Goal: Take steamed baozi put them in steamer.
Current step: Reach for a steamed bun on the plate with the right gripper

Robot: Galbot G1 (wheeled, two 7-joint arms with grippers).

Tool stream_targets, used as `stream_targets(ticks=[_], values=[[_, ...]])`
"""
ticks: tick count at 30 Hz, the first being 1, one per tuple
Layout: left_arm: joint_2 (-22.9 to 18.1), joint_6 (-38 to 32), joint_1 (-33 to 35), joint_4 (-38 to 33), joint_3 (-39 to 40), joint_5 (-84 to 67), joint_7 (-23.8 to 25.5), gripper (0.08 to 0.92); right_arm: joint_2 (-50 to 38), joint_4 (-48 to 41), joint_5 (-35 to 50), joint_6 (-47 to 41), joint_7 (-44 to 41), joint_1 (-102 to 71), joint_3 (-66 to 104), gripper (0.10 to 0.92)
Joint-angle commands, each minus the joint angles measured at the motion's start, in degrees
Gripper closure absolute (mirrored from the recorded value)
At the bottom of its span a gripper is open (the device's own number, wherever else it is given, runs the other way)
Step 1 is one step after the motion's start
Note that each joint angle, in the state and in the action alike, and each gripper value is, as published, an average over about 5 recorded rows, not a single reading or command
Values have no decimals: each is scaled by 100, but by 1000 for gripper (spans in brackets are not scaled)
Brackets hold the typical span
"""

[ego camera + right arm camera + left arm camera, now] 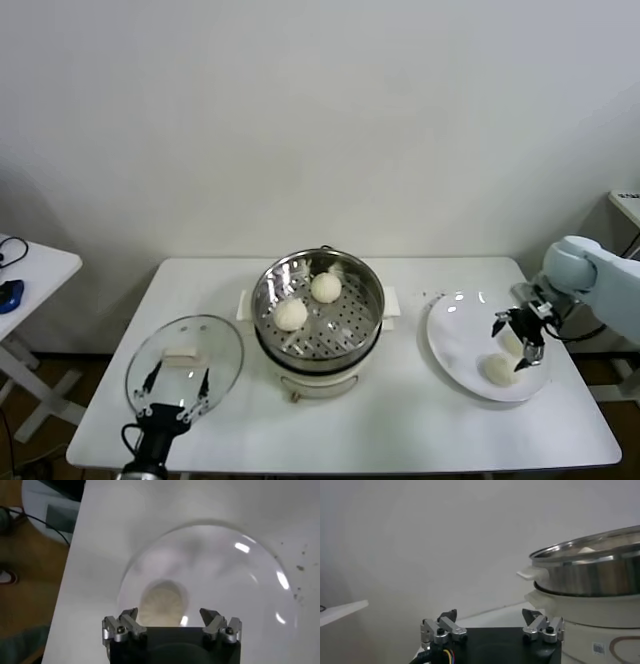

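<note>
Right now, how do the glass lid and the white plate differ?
The lid is see-through with a white knob on top; the plate is solid white with none. The lid lies left of the steamer, by the left gripper; the plate lies to its right, under the open right gripper. The plate holds baozi; the lid holds none. Both are round, flat on the table.

Plain off-white wall (320, 120) fills the upper frame, white table (400, 420) below, smaller side table (30, 275) far left.
</note>
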Motion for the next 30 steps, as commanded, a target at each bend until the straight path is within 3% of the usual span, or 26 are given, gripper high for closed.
stream_targets(ticks=[1,22,30], values=[[-9,-19,38,24,-24,2,-5,177,146,-248,-420,46,125,-784,558,203],[-20,-45,5,128,-30,-5,-8,177,368,-437,-645,94,110,-813,624,205],[-9,-51,9,125,-32,-8,-10,177,339,-439,-645,93,107,-804,651,308]])
